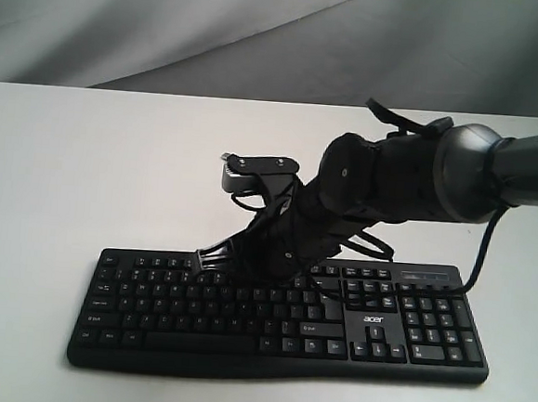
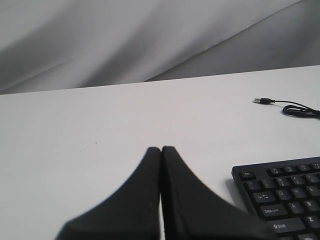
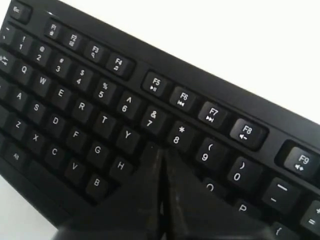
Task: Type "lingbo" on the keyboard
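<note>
The right claw (image 3: 159, 156), tips pinched together on nothing so as to poke like a single finger, points into the upper letter rows of the keyboard (image 1: 241, 322) on the table (image 1: 57, 166). The left claw (image 2: 161, 152) (likewise closed, empty) hangs off the board's end, apparently to leave it clear. The keys under the right tip are hidden.

The keyboard (image 1: 278, 323) is laid across the front of the surface (image 1: 47, 174). The right claw (image 3: 161, 152) is brought in from the right and set over the letter rows, just beside the Y and H keys. The left claw (image 2: 161, 149) is placed above the surface, off the keyboard's Esc end. The cable (image 2: 300, 110) is laid behind the keyboard.
</note>
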`<action>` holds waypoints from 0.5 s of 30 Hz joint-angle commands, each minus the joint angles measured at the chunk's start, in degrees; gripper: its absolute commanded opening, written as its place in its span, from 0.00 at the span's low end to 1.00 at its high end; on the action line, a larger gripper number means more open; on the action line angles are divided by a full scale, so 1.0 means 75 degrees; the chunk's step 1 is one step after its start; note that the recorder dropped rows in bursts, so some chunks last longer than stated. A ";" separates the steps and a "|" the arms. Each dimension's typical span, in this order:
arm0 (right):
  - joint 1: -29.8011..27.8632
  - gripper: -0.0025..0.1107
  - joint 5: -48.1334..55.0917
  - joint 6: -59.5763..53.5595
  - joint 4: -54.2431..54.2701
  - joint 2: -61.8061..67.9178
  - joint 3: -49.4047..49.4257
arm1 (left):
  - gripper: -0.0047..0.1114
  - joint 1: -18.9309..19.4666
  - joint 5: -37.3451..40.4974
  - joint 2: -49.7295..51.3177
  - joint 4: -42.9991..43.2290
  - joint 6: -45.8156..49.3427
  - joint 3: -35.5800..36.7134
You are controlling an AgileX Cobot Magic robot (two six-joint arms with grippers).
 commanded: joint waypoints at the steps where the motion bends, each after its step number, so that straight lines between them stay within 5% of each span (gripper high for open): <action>1: 0.0017 0.02 -0.0105 -0.0097 -0.0024 -0.0015 -0.0056 | 0.04 0.0015 -0.0035 -0.0020 -0.0062 -0.0031 0.0033; 15: 0.0017 0.02 -0.0137 -0.0165 0.0066 0.0248 -0.0056 | 0.04 0.0015 -0.0035 -0.0020 -0.0062 -0.0031 0.0033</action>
